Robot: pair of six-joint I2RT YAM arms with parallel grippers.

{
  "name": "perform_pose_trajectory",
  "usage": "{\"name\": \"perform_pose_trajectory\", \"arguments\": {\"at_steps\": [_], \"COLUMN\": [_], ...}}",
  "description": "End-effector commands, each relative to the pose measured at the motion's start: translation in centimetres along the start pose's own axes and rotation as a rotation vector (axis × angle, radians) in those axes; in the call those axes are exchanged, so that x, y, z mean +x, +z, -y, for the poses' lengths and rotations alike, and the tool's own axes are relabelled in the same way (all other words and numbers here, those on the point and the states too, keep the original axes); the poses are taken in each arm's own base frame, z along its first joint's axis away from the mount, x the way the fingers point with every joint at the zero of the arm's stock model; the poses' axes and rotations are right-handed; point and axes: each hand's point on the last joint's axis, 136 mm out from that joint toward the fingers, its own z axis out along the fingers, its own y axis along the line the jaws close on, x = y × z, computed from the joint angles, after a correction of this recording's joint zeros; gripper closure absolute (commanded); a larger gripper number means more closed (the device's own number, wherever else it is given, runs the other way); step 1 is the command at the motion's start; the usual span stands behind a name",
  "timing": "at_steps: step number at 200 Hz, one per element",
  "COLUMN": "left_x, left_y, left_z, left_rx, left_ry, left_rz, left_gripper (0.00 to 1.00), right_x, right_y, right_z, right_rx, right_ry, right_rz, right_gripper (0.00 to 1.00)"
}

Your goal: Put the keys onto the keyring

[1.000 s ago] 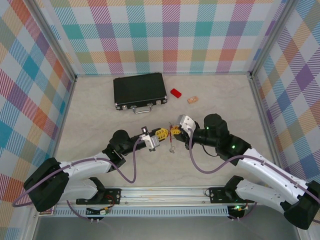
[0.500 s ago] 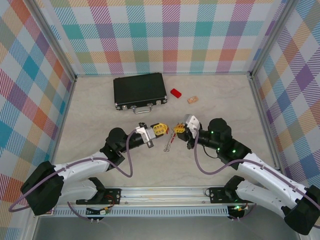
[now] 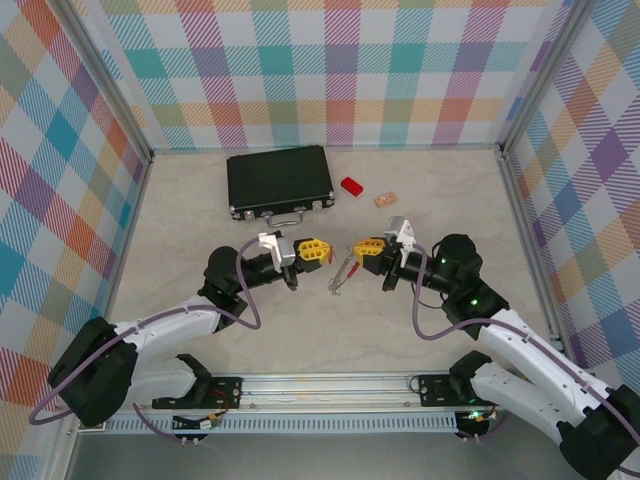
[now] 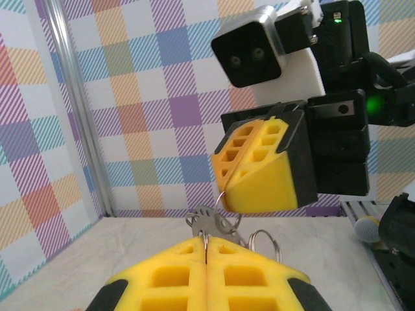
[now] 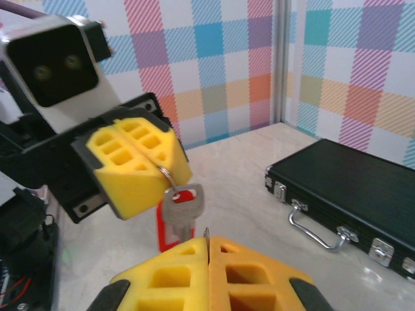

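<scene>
Both hands meet over the middle of the tabletop with pads pressed together; the left hand is clenched on a small wire loop of the keyring, and the right hand pinches a thin silver wire of a separate bundle, which hangs from the right hand alone; whether its lowest end touches the tabletop cannot be told.

In the right wrist view 1 silver key dangles from the loop in the left hand's pads, with a red piece just behind it; whether that is a second key's head or part of the ring is unclear.

By my reading the task is part done; at least 1 key seems threaded on, but the pictures do not show how many keys remain loose, nor whether the loop is closed.

The black case, the red block and a small tan piece lie well apart at the far side.
</scene>
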Motion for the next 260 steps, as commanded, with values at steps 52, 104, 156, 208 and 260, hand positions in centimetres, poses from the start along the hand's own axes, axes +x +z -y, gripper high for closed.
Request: {"name": "perform_pose_trajectory", "arguments": {"at_steps": [52,104,156,208,260], "left_x": [-4.1,-3.6,-3.6,-3.5,-3.3], "left_y": [0.3,0.3,0.4,0.5,0.6], "left_z": [0.7,1.1,1.1,1.1,1.0], "left_rx": [0.076,0.105,0.110,0.113,0.111], "left_ry": [0.009,0.008,0.006,0.002,-0.002], "left_rz": [0.119,0.108,0.111,0.108,0.102], "left_gripper": [1.00,1.00,1.00,1.00,1.00], "right_x": [-3.8,-4.2,-4.3,-4.5,-4.3], "right_y": [0.3,0.7,0.9,1.2,1.1], "right_z": [-0.8,-0.9,-1.3,-1.5,-1.5], "right_rx": [-0.125,-0.162,-0.205,-0.224,-0.226], "right_ry": [-0.002,-0.005,0.005,0.008,0.010], "right_rz": [0.153,0.155,0.146,0.147,0.141], "right_gripper": [1.00,1.00,1.00,1.00,1.00]}}
